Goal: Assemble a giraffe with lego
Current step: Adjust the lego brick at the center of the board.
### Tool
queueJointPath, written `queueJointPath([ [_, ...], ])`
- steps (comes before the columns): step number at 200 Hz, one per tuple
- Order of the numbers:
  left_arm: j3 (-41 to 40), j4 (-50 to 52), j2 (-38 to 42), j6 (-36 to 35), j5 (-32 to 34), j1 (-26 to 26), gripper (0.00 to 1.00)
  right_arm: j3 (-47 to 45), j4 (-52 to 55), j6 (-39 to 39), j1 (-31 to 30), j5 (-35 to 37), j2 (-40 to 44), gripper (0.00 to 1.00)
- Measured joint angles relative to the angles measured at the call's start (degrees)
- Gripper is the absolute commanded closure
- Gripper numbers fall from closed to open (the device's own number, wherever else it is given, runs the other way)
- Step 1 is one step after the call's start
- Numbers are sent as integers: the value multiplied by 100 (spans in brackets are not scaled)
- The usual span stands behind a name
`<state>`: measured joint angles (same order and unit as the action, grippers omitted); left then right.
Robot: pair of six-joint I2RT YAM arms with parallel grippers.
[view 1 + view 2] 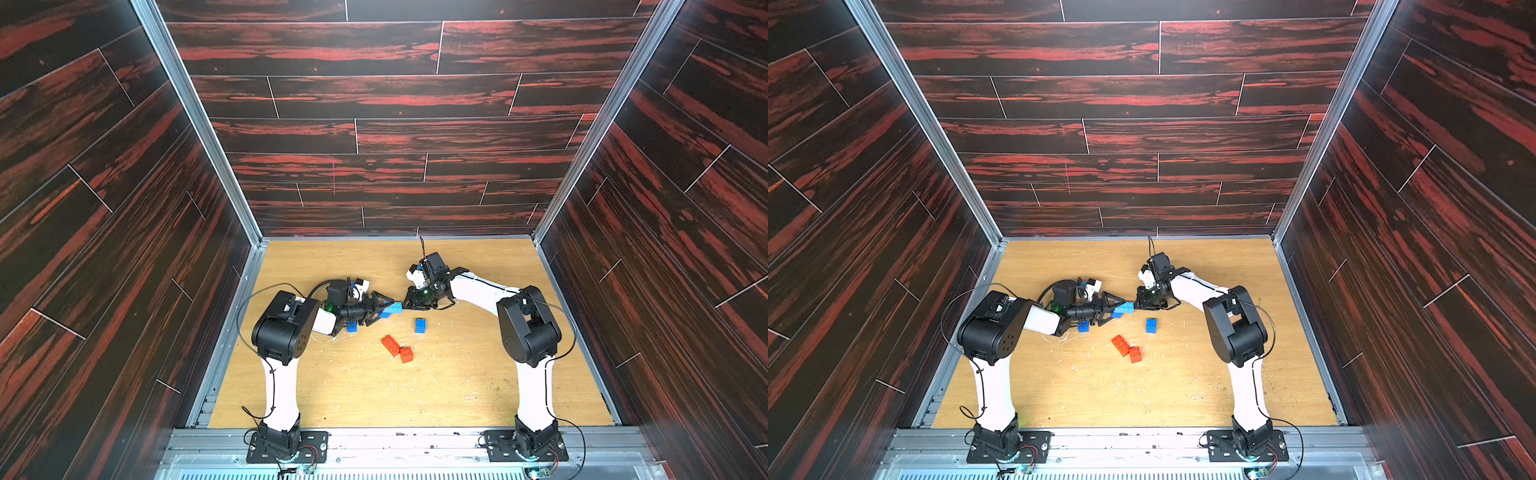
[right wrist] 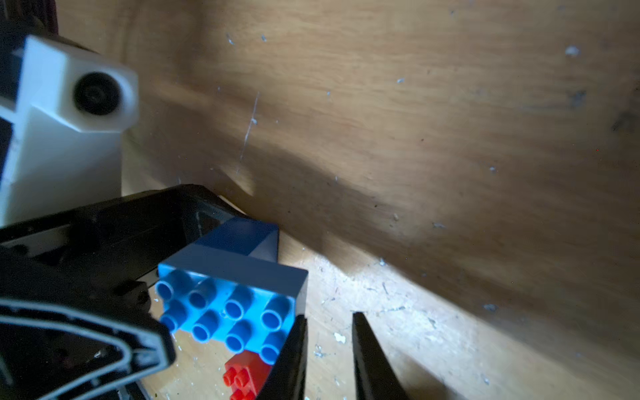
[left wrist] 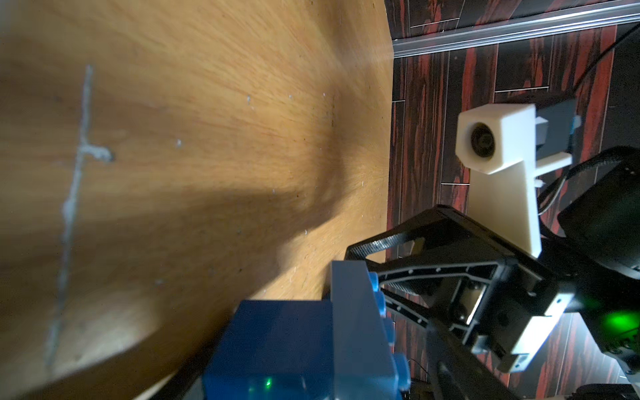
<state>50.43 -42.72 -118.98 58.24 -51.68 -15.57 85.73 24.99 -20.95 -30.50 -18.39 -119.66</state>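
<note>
Part-built giraffe (image 1: 394,308): long light blue studded plastic brick (image 2: 228,304), small dark blue brick (image 2: 242,237) joined on underside. Resting on mid wooden tabletop (image 1: 374,395), between left gripper's open fingers. Right gripper (image 1: 406,306) partly shut, tips beside brick end.

You find no text, label, brand, number or sign that can be read in any view. The studs of the lego (image 2: 228,304) show no lettering you can make out. The small pale tag (image 3: 519,358) at the lower right of the left wrist view is too blurred to read.
</note>
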Motion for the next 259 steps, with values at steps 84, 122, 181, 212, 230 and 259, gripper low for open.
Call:
queueJointPath([
  [84,-11,33,-35,0,33,17,30,-66,-20,2,-74,-149,79,74],
  [122,-7,48,-68,-17,-17,55,42,-68,22,4,-70,-107,81,67],
  [181,133,328,-96,-216,-271,118,52,-632,22,608,-59,90,673,31],
  [212,221,614,-76,-367,-391,129,51,-1080,-94,979,9,-142,1305,29],
  [230,192,721,-17,-330,-446,133,51,-1154,-125,1213,42,-337,1650,28],
  [259,-20,785,151,-129,-505,131,50,-1274,-337,1534,13,-608,2039,27],
])
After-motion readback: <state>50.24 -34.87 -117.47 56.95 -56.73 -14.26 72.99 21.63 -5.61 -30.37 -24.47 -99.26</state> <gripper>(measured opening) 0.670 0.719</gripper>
